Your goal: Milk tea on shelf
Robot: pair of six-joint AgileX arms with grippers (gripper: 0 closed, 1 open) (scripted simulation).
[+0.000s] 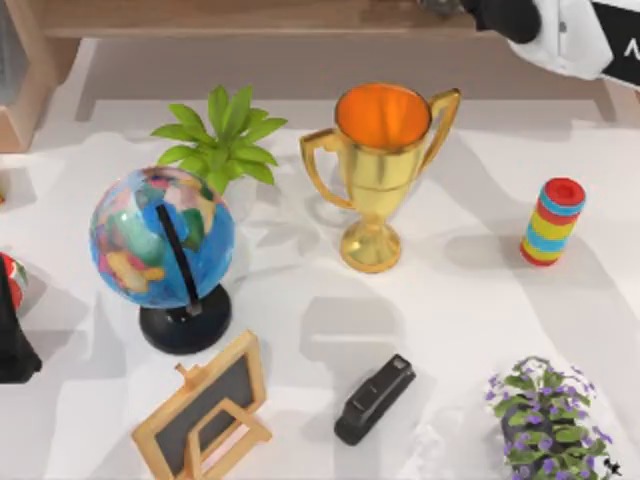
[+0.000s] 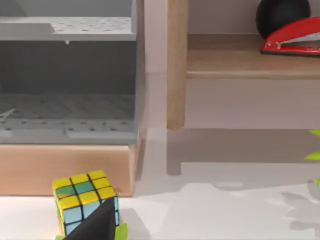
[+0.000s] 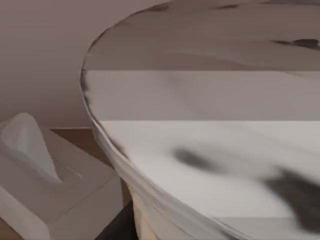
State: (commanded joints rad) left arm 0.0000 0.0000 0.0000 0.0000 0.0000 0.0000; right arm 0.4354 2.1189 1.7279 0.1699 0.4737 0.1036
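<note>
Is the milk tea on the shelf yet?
Nearly, it seems. Done: the right gripper is up over the shelf, and the milk tea sits right against its wrist camera, next to a tissue box. In hand: probably placing the cup. Left: I cannot tell whether it rests on the board; letting go and backing away remain. The left arm is parked at the table's left edge.

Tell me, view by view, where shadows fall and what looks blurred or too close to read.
Top view: the trophy, globe and striped cylinder throw soft grey shadows on the white table. Left wrist view: the shelf shades the table below it; the puzzle cube is lit. Right wrist view: the milk tea is so close it smears; the tissue box stays readable.
</note>
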